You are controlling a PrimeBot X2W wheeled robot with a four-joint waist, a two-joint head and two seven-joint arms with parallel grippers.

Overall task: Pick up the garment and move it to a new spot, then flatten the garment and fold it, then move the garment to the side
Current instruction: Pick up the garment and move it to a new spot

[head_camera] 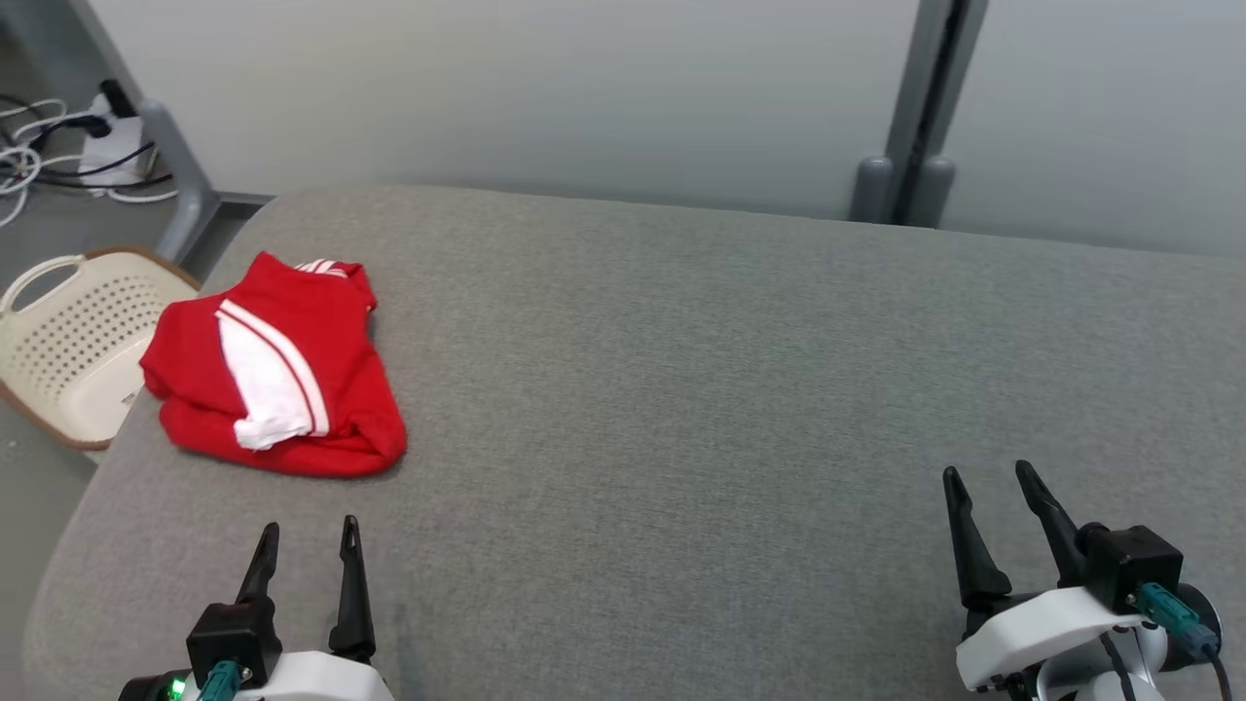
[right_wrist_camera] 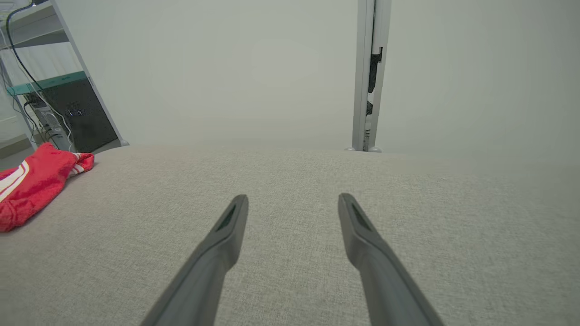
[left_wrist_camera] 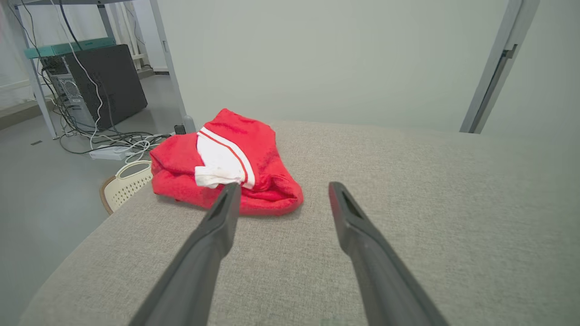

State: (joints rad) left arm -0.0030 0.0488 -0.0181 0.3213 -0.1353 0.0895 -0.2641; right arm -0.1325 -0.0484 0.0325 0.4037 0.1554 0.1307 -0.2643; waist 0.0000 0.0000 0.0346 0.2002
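You are looking down in the head view on a wide grey woven surface (head_camera: 681,389) with rounded corners, which takes up most of the frame. The garment (head_camera: 277,375), red with white stripes and a white panel, lies bunched at the left of the frame, close to the surface's left edge. Your left pincer (head_camera: 311,524) sits at the lower left, just below the garment without touching it, fingers spread wide with nothing between them. Your right pincer (head_camera: 986,469) sits at the lower right, well apart from the garment, equally wide and empty. Past the left edge, a cream perforated basket (head_camera: 68,341) stands on the grey floor (head_camera: 29,487). A pale wall (head_camera: 535,88) runs across the top, with a grey post (head_camera: 920,107) at the upper right and a power strip (head_camera: 112,146) with cables at the upper left. The left wrist view shows a black computer tower (left_wrist_camera: 106,83) at its upper left.
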